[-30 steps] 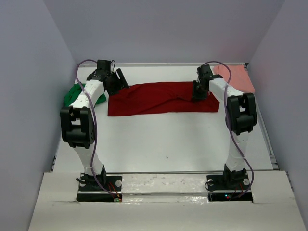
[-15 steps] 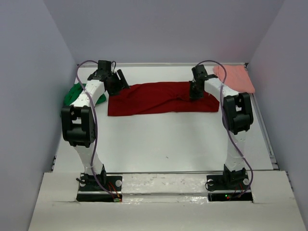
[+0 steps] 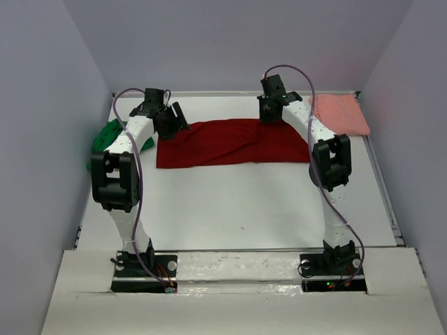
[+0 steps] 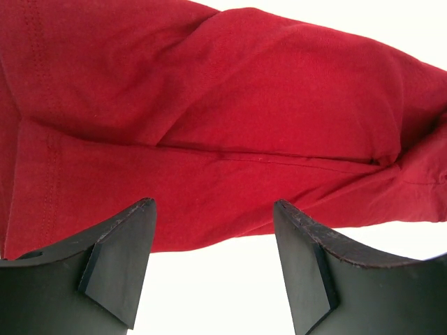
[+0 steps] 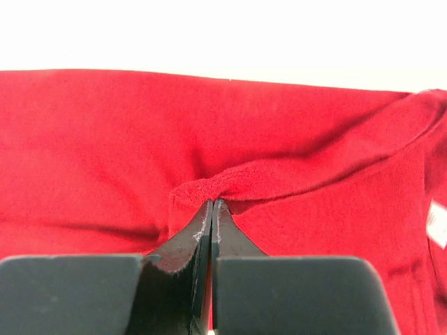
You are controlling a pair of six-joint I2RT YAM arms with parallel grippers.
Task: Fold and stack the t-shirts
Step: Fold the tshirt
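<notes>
The dark red t-shirt (image 3: 223,143) lies stretched sideways across the back of the table. My right gripper (image 3: 267,112) is at its far edge, right of centre. In the right wrist view this gripper (image 5: 211,201) is shut on a small pinched ridge of the red cloth (image 5: 105,139). My left gripper (image 3: 173,120) hovers at the shirt's left end, open. In the left wrist view its fingertips (image 4: 143,209) sit above the red cloth, just inside its near edge, with nothing between them. A bright green t-shirt (image 3: 105,142) is bunched at the left wall. A salmon pink t-shirt (image 3: 340,114) lies at the back right.
The white table (image 3: 244,202) is boxed in by pale walls on the left, back and right. Both arm bases stand at the near edge. A white label (image 5: 436,227) shows on the red cloth at the right.
My right gripper has shut on the red cloth and moved left and toward the back wall, dragging the shirt's right end slightly left. The left gripper has hardly moved.
</notes>
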